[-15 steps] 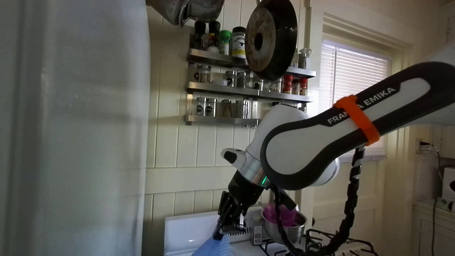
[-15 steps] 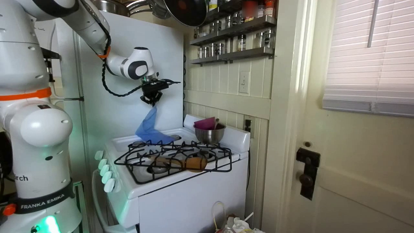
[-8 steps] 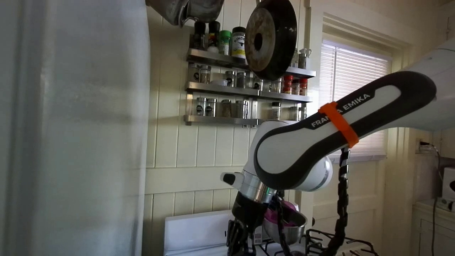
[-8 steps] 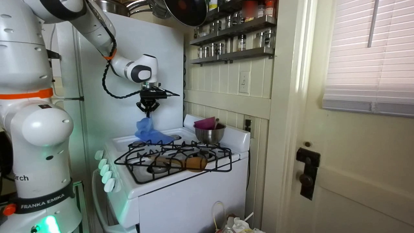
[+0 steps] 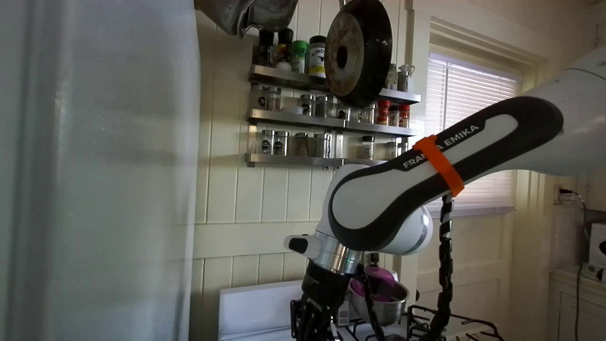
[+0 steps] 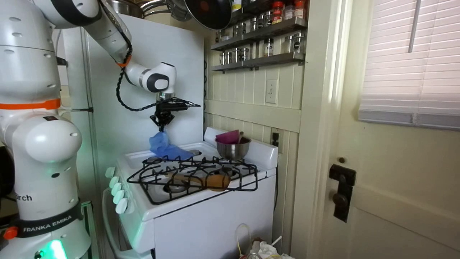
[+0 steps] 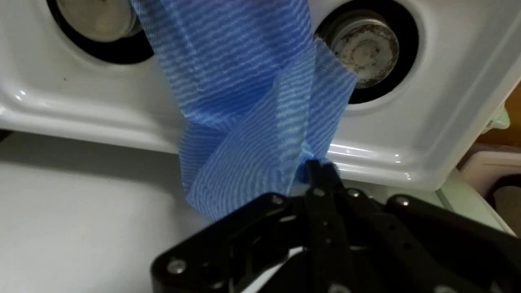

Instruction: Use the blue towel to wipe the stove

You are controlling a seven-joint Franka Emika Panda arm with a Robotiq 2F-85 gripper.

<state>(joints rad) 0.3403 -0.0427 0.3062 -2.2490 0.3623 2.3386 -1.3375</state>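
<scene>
There is one pincer (image 7: 320, 166), one towel (image 7: 244, 158), one stove (image 6: 212, 219), five knobs (image 6: 116, 188).

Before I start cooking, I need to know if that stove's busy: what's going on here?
A robot arm is handling the blue towel. Its gripper pinches part of it near the edge of the stove, while the rest drapes onto the top. It looks set to wipe; whether any wiping has been done, I can't tell. A metal bowl stands on the stove.
</scene>
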